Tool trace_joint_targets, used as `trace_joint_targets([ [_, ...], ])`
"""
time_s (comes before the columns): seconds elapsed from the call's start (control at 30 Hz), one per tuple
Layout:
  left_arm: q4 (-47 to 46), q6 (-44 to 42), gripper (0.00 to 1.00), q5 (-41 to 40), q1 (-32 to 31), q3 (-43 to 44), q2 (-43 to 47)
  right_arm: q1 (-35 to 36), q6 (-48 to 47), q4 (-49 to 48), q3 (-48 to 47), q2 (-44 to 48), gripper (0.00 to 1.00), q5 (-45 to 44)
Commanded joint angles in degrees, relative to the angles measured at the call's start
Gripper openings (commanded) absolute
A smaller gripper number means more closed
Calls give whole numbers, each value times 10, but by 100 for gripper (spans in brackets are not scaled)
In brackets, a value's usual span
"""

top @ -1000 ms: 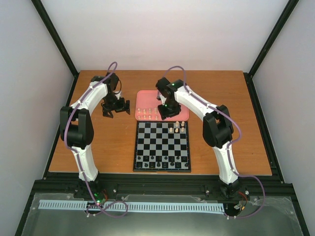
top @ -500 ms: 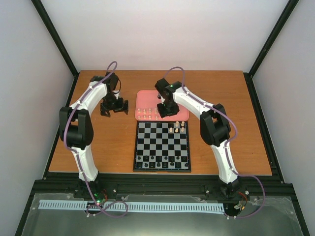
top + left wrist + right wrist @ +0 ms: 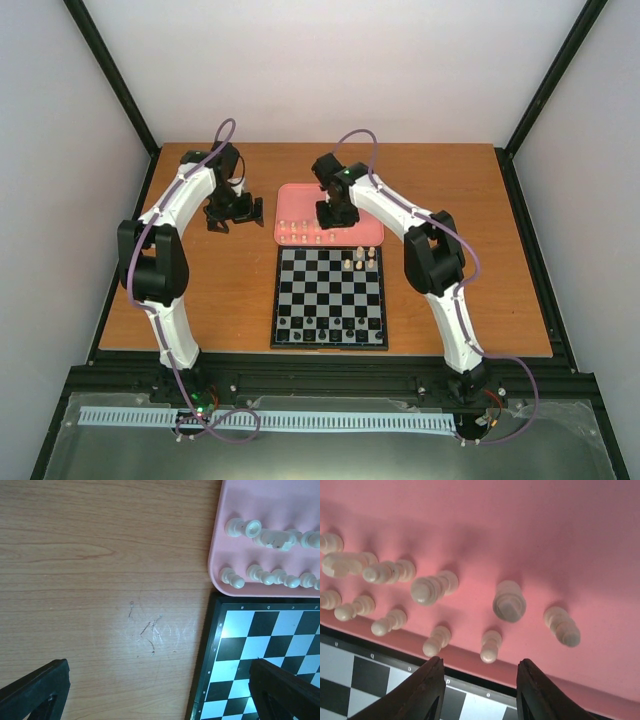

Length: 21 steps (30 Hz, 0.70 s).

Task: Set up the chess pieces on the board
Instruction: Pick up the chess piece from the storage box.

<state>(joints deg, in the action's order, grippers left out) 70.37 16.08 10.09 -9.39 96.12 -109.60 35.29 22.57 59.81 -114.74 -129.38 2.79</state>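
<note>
**Cream pieces split between tray and board; both grippers empty**

A brown wooden table [image 3: 200, 290] is enclosed by plain white walls [image 3: 320, 70] and black frame posts [image 3: 110, 80]. A patch of fine scratches [image 3: 147, 635] is seen on the wood just left of the board [image 3: 330, 297], which is laid at the table's middle. The pink tray [image 3: 298, 198] is set just beyond the board's far edge. Most of the cream chess pieces [image 3: 509, 602] are gathered in the tray, along its near side, and a small cluster is stood on the board's far right squares. Black pieces [image 3: 330, 328] are lined along the near rows.

The left gripper [image 3: 235, 222] is held over bare wood left of the tray, its jaws spread wide with nothing between them. The right gripper [image 3: 481, 680] is poised over the tray's middle, jaws parted and empty.

From overhead, the tray's middle is covered by the right wrist, and piece types cannot be made out. The tray pieces seen in the wrist views stand upright. In the left wrist view, tray and board are cut off at the right edge.
</note>
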Motion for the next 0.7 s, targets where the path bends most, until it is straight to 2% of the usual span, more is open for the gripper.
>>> trace_joint_targets([
  [0.0,-7,1,100,22,-1,16,18,-2,12,8,-39,-33,40,-15],
  [0.13,-8,0,100,22,-1,19,14,-1,11,20,-54,-53,40,-10],
  [0.67,-9,2,100,25,-1,15,7,-1,12,12,-18,-62,36,0],
])
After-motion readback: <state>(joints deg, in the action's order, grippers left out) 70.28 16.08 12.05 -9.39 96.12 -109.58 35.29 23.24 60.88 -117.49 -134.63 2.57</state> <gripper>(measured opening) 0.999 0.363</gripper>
